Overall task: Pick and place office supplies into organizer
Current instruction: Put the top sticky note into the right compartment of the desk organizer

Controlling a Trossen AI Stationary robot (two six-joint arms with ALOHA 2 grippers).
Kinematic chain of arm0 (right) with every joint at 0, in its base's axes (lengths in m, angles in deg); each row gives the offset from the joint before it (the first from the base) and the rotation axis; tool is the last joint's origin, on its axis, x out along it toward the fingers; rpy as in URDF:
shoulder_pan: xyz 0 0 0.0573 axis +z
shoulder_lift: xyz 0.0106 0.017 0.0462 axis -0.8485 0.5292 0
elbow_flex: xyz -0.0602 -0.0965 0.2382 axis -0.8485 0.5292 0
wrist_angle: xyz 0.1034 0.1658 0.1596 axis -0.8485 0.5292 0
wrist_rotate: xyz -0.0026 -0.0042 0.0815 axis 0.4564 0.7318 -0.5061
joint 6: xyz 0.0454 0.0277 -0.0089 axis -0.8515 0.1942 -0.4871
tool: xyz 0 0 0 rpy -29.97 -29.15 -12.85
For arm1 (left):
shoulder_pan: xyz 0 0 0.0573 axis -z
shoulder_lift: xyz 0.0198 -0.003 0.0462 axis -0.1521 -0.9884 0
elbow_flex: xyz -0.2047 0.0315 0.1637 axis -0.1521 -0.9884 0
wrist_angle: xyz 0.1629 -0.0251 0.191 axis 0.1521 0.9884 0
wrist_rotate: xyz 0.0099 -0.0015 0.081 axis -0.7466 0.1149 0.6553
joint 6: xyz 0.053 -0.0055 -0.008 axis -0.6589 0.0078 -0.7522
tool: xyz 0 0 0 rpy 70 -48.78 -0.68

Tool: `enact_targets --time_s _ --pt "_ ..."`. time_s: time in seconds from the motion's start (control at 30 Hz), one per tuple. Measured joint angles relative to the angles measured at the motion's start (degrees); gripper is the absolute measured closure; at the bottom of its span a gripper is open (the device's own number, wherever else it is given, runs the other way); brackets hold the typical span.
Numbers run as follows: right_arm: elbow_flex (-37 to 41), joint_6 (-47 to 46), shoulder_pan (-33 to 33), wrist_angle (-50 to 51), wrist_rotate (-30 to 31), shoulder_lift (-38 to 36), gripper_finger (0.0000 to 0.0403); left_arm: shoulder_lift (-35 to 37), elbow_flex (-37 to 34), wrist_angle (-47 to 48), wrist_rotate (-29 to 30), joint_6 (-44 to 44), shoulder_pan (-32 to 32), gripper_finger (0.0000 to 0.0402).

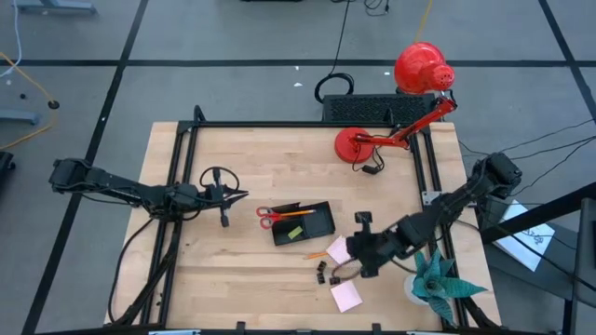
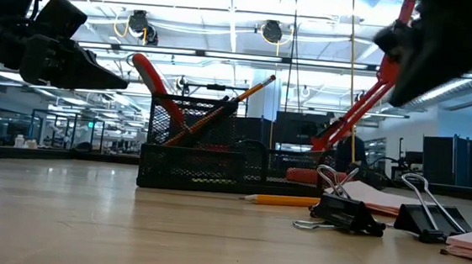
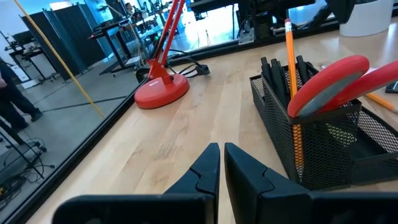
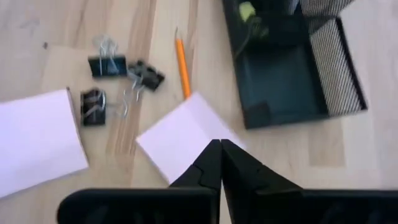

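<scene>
The black mesh organizer [image 1: 303, 223] stands mid-table and holds red-handled scissors [image 1: 268, 216], an orange pencil [image 1: 296, 214] and a yellow-green piece [image 1: 294, 233]. On the table to its right lie another pencil [image 4: 182, 59], three black binder clips [image 4: 106, 65] and two pink sticky-note pads [image 4: 186, 134] [image 4: 37, 140]. My right gripper [image 4: 219, 155] is shut and hangs slanting down above the nearer pad, well clear of the table in the low view [image 2: 445, 47]. My left gripper [image 1: 242, 194] waits shut and about level, left of the organizer [image 3: 311, 118], holding nothing.
A red desk lamp [image 1: 410, 102] stands at the far right with its base [image 1: 358, 144] on the table, and a black ribbed box [image 1: 372, 110] lies behind it. A teal paper plant [image 1: 438, 279] stands under my right arm. Black frame rails [image 1: 177, 186] run along the table's sides.
</scene>
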Motion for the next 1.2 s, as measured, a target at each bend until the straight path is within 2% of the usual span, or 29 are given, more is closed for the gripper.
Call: enact_targets --time_s 0.2,0.3,0.4,0.6,0.67,0.9,1.2 --pt "5.1 -9.6 2.1 -0.1 0.4 0.0 0.0378 0.0 0.0 0.0 0.0 0.0 0.0 0.0371" --pt "7.7 -10.5 2.7 -1.2 2.2 0.0 0.0351 0.0 0.0 0.0 0.0 0.0 0.0 0.0371" --pt "9.1 -15.2 2.3 -2.0 5.4 0.0 0.0319 0.0 0.0 0.0 0.0 0.0 0.0 0.0371" --pt "10.5 -15.3 -0.7 -4.0 5.4 0.0 0.0261 0.0 0.0 0.0 0.1 -0.5 0.0 0.0371" --pt "10.5 -12.7 -2.9 -4.9 1.7 0.0 0.0248 0.0 0.0 0.0 0.1 -0.7 0.0 0.0371" --pt "10.5 -1.0 -12.9 -12.7 -21.2 -0.1 0.0219 0.0 0.0 0.0 0.1 -1.6 0.0 0.0371" --pt "10.5 8.7 -24.9 -12.0 -35.0 -6.1 0.0218 0.0 0.0 0.8 0.1 -2.2 0.0 0.0371"
